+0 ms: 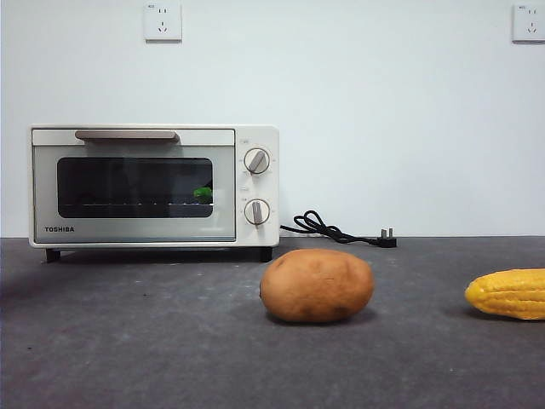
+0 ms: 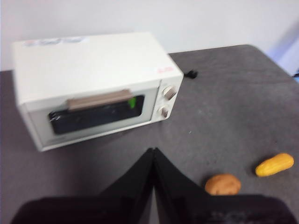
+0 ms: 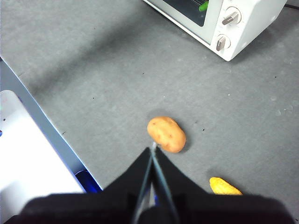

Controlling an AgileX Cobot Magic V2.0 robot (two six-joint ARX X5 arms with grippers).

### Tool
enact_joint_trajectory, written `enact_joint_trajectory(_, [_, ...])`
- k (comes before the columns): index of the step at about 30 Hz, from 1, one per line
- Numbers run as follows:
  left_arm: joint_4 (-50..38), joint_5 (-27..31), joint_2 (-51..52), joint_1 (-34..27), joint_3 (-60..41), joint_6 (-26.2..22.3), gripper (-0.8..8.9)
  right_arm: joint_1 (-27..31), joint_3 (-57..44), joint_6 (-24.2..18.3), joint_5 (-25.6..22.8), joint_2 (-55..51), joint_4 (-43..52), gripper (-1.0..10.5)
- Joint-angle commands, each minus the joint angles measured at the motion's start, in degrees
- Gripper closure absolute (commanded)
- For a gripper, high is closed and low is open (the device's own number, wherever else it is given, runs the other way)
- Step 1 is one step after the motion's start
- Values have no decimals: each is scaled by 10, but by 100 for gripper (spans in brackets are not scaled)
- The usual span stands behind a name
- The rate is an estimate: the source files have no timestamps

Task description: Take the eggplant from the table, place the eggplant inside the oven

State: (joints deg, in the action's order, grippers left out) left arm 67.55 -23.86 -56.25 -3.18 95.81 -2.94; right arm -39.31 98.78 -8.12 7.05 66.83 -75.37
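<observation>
The eggplant [image 1: 203, 193] lies inside the oven [image 1: 153, 186] behind its closed door, only its green cap showing, so the job looks done; the left gripper [image 2: 153, 151] and right gripper [image 3: 153, 148] hang pressed together, empty, well clear of it.

The cream-white toaster oven [image 1: 153, 186] is set at the back left of the dark grey matte surface [image 1: 136, 341], against the wall, with its door closed. The dark purple eggplant with the green stem cap [image 1: 203, 193] is seen through the door glass, inside toward the knob side. The brown rounded potato [image 1: 317, 285] is placed in front of the oven's right end, nearer the camera. The yellow corn cob [image 1: 509, 294] is laid well right of the potato. The black power cable [image 1: 336, 228] is coiled behind, right of the oven.
</observation>
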Motion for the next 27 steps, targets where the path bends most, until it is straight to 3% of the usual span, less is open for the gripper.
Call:
enact_joint_trajectory(1, [32, 15, 31, 2, -1, -3, 819, 0, 0, 4, 0, 1, 2, 957])
enact_joint_trajectory(10, [78, 34, 102, 2, -1, -2, 819, 0, 0, 4, 0, 1, 2, 957])
enact_joint_trajectory(27, [78, 40, 99, 2, -1, 0, 818, 0, 1, 4, 0, 1, -29, 945])
